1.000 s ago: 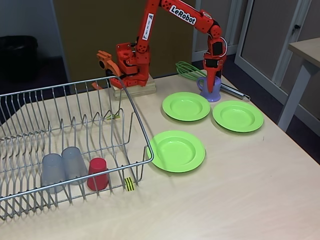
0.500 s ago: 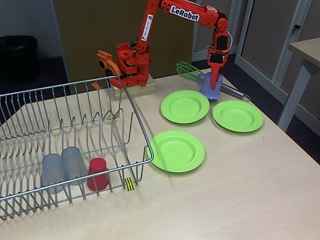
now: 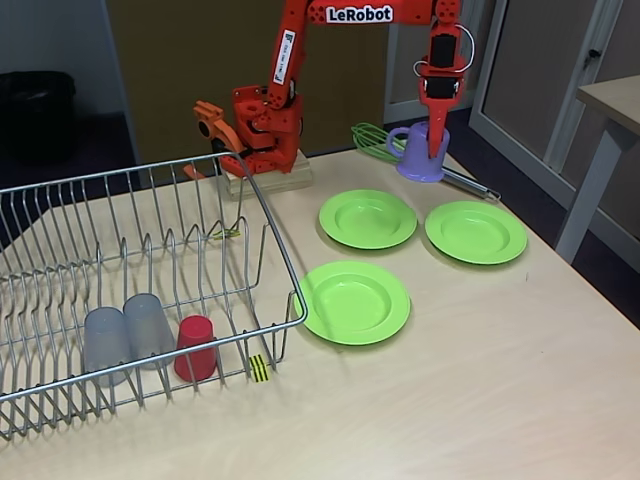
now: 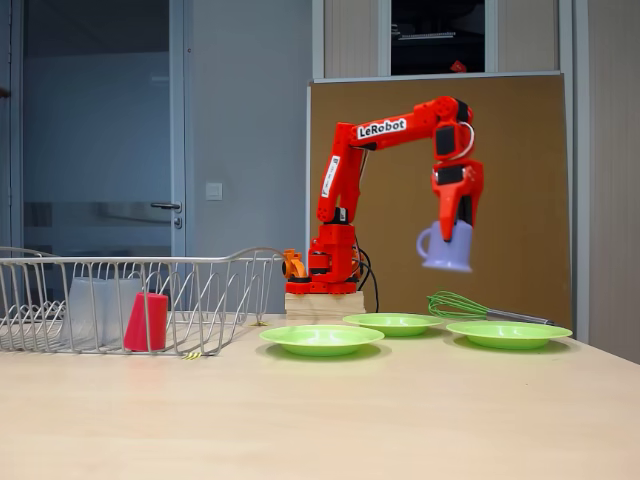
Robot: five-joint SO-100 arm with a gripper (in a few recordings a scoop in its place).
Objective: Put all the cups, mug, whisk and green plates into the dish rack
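My orange gripper (image 3: 436, 145) (image 4: 460, 235) is shut on the rim of the lilac mug (image 3: 417, 155) (image 4: 444, 248), which hangs well above the table with its handle to the left. Below and behind it lies the green whisk (image 3: 375, 137) (image 4: 455, 303) with its silver handle pointing right. Three green plates (image 3: 367, 218) (image 3: 475, 231) (image 3: 355, 301) rest on the table. The wire dish rack (image 3: 283, 262) (image 4: 215, 290) on the left holds two grey cups (image 3: 105, 345) (image 3: 148, 328) and a red cup (image 3: 195, 347) (image 4: 147, 321), all upside down.
The arm's base (image 3: 262, 140) stands on a wooden block at the back of the table. A second table (image 3: 610, 110) stands off to the right. Bare tabletop (image 3: 450, 400) lies in front of the plates.
The gripper has lifted the mug off the table, from beside the back plates up into the air. The back left plate has shifted slightly; the other plates, whisk and rack contents have stayed put.
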